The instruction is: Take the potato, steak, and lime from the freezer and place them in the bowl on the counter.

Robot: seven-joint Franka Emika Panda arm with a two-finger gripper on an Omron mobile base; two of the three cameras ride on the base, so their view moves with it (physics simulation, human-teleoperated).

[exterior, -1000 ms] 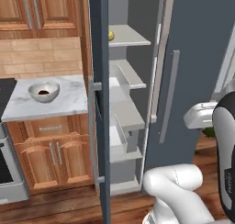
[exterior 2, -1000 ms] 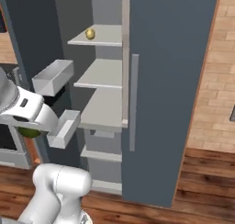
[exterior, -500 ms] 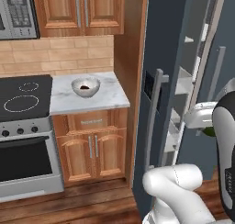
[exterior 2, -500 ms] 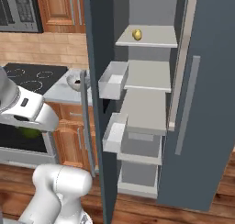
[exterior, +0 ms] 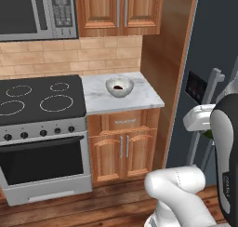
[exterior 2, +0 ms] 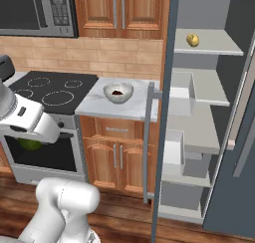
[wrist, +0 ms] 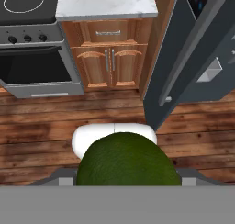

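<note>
Hand view, lime (wrist: pixel 127 159) in fingers (over wood floor), freezer (wrist: pixel 193 48) door edge near.

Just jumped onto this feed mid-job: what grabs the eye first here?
The dark green lime bulges up large at the bottom of the hand view, sitting in the gripper over the wooden floor. Next, the freezer stands wide open on the right, with the yellow potato alone on its top shelf. The bowl waits on the marble counter beside the stovetop, something dark inside.
</note>
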